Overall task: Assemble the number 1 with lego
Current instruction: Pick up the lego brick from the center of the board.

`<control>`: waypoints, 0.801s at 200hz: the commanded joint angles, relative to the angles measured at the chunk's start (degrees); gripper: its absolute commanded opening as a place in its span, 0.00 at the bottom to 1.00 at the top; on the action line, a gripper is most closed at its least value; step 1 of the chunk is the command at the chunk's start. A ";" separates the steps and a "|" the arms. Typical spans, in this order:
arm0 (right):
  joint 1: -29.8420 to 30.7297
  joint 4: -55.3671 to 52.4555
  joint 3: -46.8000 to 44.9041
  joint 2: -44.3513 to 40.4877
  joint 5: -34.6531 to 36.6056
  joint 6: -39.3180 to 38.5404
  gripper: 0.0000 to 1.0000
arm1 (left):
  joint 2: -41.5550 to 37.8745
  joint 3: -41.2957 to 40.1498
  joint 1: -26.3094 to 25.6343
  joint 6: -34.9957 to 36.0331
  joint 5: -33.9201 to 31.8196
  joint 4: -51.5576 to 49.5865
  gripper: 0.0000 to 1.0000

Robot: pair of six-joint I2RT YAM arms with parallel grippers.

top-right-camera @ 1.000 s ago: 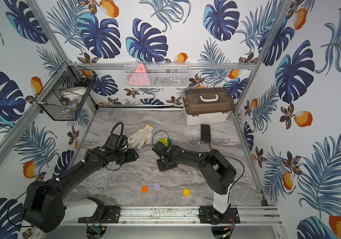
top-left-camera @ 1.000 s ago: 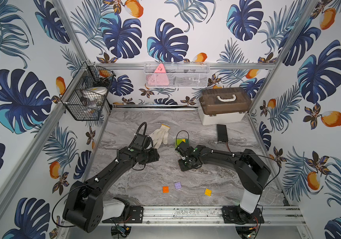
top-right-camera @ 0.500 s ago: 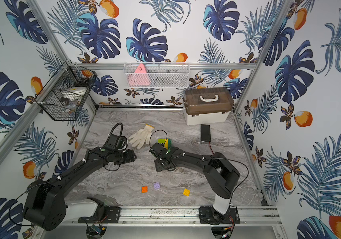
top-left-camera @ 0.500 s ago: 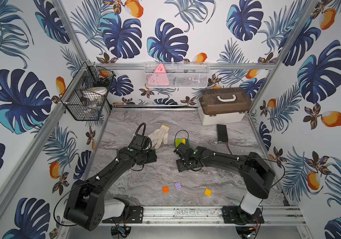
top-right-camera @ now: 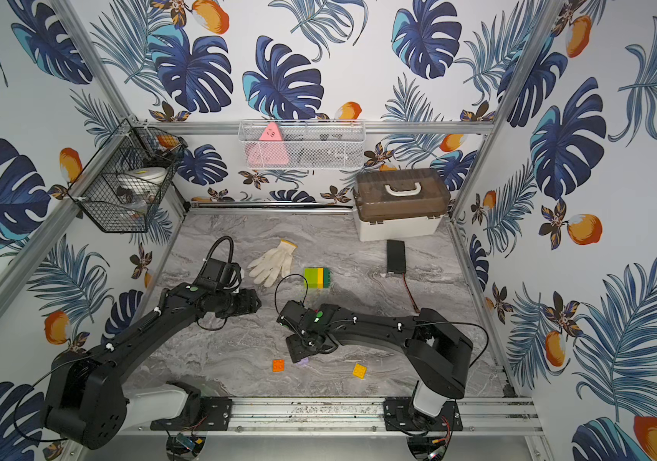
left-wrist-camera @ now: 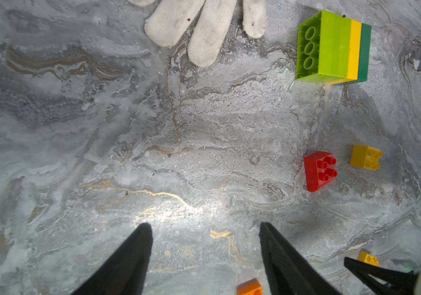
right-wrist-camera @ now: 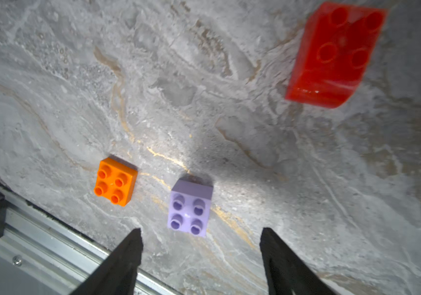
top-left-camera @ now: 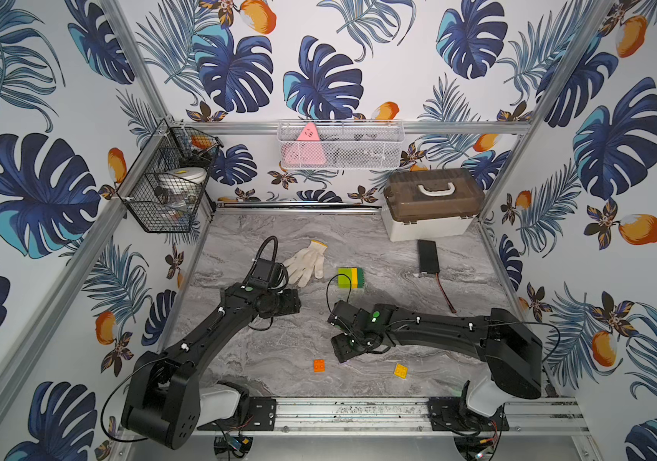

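Observation:
A layered lego block (top-left-camera: 350, 278) (top-right-camera: 317, 277) (left-wrist-camera: 337, 48), lime, yellow and dark green, lies on its side mid-table. Loose lego squares lie nearer the front: orange (top-left-camera: 318, 365) (right-wrist-camera: 116, 181), lilac (top-right-camera: 302, 361) (right-wrist-camera: 190, 209), yellow (top-left-camera: 400, 370) and red (left-wrist-camera: 319, 173) (right-wrist-camera: 332, 56). Another yellow square (left-wrist-camera: 365, 161) sits beside the red one. My right gripper (top-left-camera: 343, 351) (right-wrist-camera: 200, 229) hangs open over the marble, the lilac square just ahead of its fingertips and untouched. My left gripper (top-left-camera: 291, 305) (left-wrist-camera: 204, 224) is open over bare marble, left of the block, holding nothing.
A white knitted glove (top-left-camera: 304, 261) lies behind the left gripper. A brown-lidded box (top-left-camera: 430, 203) stands at the back right, with a black device (top-left-camera: 427, 256) and its red wire in front. The metal front rail (right-wrist-camera: 50, 229) runs close to the orange square.
My right gripper swung from beside the layered block toward the front rail and its jaws spread wide, uncovering the block. The left arm barely shifted, and its jaws opened a little more.

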 commanded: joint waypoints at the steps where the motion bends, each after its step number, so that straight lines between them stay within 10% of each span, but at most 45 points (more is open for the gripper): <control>1: 1.29 -2.42 1.49 1.86 1.76 4.21 0.70 | -0.62 -0.04 0.11 1.32 0.16 -0.33 0.72; 160: 1.90 0.65 2.57 7.55 0.04 4.69 0.44 | 0.09 0.23 0.11 1.46 0.59 -0.01 0.71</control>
